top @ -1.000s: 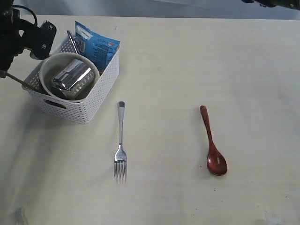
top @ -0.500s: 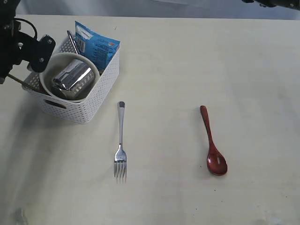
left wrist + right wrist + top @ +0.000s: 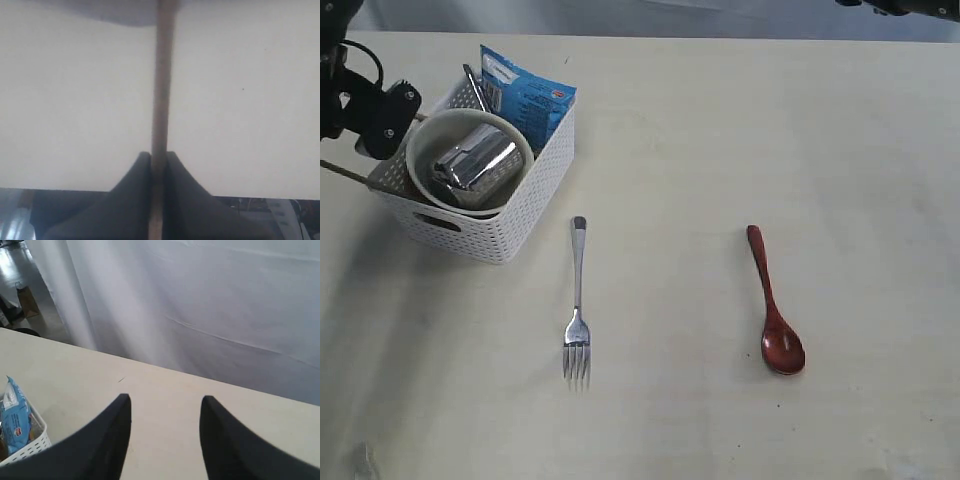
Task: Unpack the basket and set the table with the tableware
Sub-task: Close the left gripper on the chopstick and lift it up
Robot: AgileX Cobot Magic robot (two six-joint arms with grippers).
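We see a white curtain (image 3: 210, 305) hanging in soft folds behind the table (image 3: 75, 375), and it fills most of the right wrist view. Where the curtain ends, we glimpse a shiny grey floor (image 3: 12, 262) catching the light, with what looks like a brown bag (image 3: 27, 300) standing on it. In the exterior view the curtain shows as a pale grey strip beyond the table's far edge. The light is even and diffuse. We find only faint, blurred shadows on the cream, lightly specked tabletop, mostly toward the left of that view.
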